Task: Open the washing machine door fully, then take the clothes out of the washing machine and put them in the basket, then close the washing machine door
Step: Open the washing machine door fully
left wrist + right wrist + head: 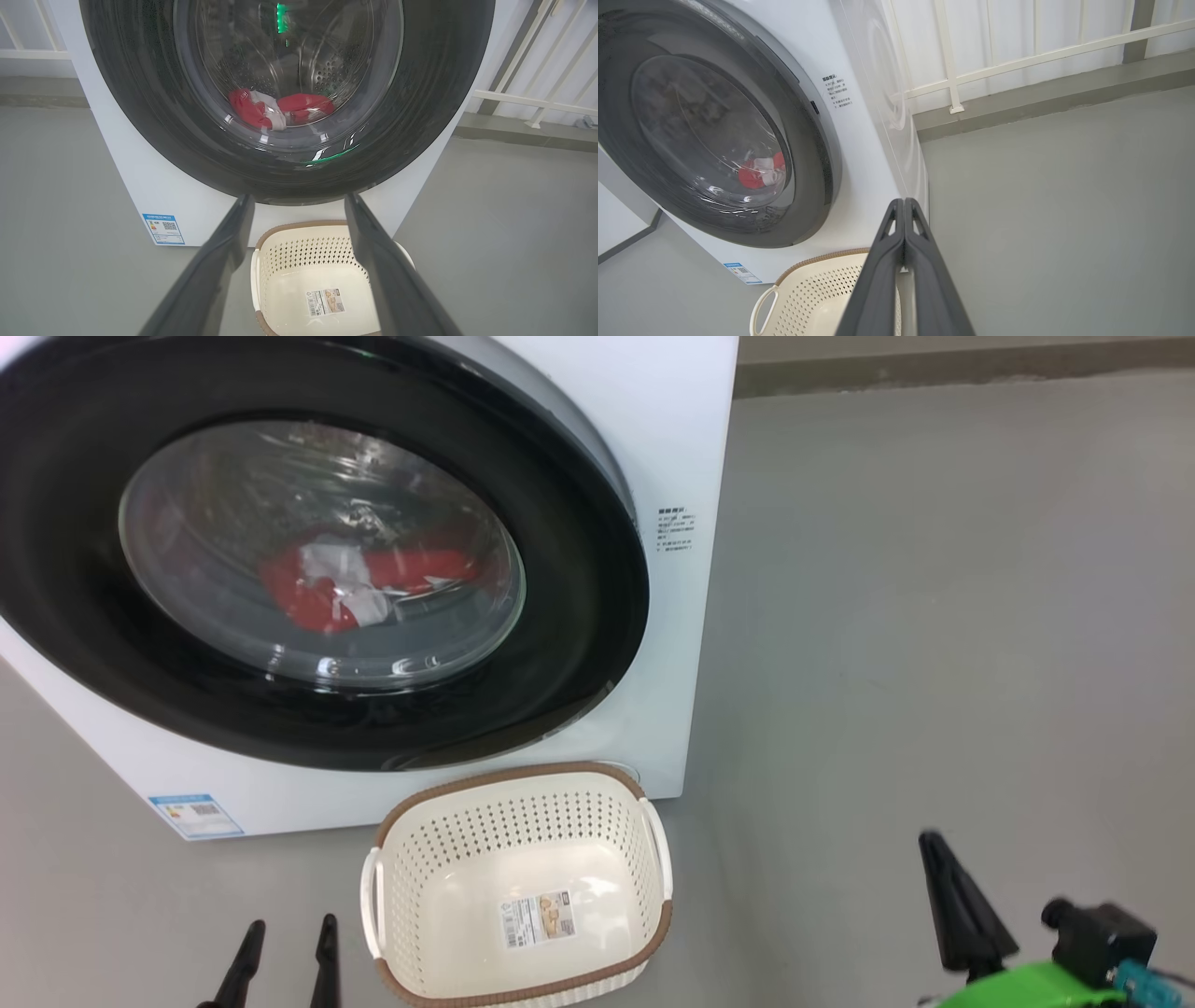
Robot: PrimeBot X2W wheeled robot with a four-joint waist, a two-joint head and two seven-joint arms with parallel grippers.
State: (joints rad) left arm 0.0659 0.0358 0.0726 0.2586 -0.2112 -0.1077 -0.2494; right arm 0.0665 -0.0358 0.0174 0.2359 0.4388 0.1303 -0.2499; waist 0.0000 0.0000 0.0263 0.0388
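The washing machine door (308,700) lies shut against the front of the white washing machine (672,448), its glossy black ring framing the bulging clear window. Through the glass the clothes (308,588) show as a red heap with white patches, lying at the bottom of the perforated steel drum.

The basket (523,821) stands upright on the grey floor (934,616) just in front of the machine, below the lower right of the door. Whether its brown rim touches the machine's front cannot be told. A sticker (540,917) lies on its cream bottom.

The left gripper (292,922) is at the lower left of the head view, just left of the basket. Its two dark fingers (224,261) are set well apart with nothing between them. In the left wrist view they point toward the lower edge of the door, with the basket seen past them.

The right gripper (903,201) has its fingers pressed together, holding nothing. In the head view it hangs over bare floor at the lower right (929,845), well apart from the basket and the machine.

A blue energy label (196,814) sits at the machine's lower left corner, and small printed text (674,530) lies right of the door. A white railing (1017,60) runs along the wall behind.
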